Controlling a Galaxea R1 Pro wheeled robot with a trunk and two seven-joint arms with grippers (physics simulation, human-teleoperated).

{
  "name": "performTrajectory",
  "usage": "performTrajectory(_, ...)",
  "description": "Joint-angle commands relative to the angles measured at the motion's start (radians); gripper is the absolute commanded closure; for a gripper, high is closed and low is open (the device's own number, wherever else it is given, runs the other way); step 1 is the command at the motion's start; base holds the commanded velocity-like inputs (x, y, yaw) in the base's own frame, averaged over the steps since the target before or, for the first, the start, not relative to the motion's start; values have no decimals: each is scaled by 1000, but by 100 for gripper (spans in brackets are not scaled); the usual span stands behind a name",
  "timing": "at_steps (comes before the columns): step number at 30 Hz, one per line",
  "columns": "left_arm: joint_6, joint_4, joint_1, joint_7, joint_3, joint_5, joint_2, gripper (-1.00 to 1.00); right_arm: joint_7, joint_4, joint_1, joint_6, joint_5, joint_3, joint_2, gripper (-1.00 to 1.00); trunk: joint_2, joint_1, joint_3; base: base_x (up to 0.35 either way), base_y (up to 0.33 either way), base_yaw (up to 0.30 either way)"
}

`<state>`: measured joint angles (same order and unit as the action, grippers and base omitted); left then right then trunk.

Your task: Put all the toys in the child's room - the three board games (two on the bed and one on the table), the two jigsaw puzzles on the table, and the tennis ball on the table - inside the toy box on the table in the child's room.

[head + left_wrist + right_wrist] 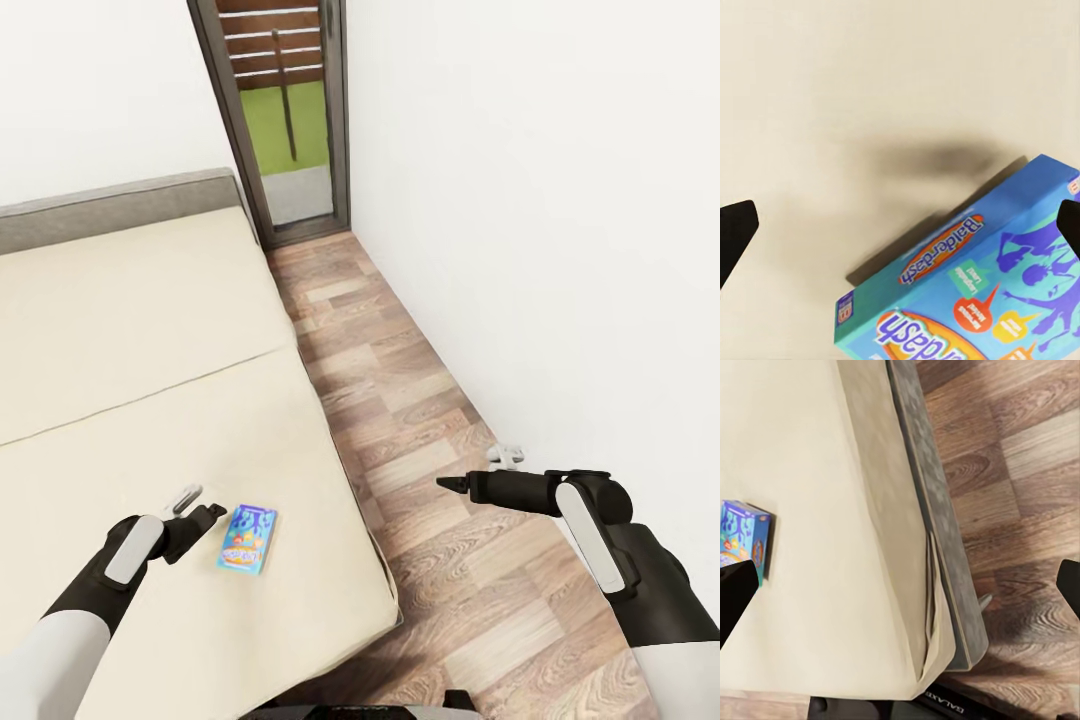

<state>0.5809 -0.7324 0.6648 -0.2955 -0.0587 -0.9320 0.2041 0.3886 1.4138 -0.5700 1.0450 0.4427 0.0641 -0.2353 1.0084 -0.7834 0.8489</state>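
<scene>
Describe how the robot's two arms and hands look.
Both arms are white at the upper part and black toward the wrist, each with a pale grey oblong panel on the forearm. The left hand and right hand are black, ending in tapering pointed fingers.

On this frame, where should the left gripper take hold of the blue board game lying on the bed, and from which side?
The board game lies flat on the mattress, so probably from above, with the fingers across its narrower width, pinching the two long side edges. The left gripper already sits beside it with jaws open, and its wrist camera looks down onto the box.

Board game (248,538) on bed (150,330) nr its right edge; floor (430,440) to right.
</scene>
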Motion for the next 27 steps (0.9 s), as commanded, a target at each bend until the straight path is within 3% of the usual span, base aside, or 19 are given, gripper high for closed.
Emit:
performTrajectory(1, 4, -2, 0, -9, -1, -10, 0, -100, 10, 1, -1, 2, -10, 0, -1, -100, 1, 0, 2, 0, 0, 0)
performTrajectory(27, 4, 0, 2, -9, 0, -10, 0, -100, 10, 1, -1, 2, -10, 0, -1, -100, 1, 0, 44, 0, 0, 0)
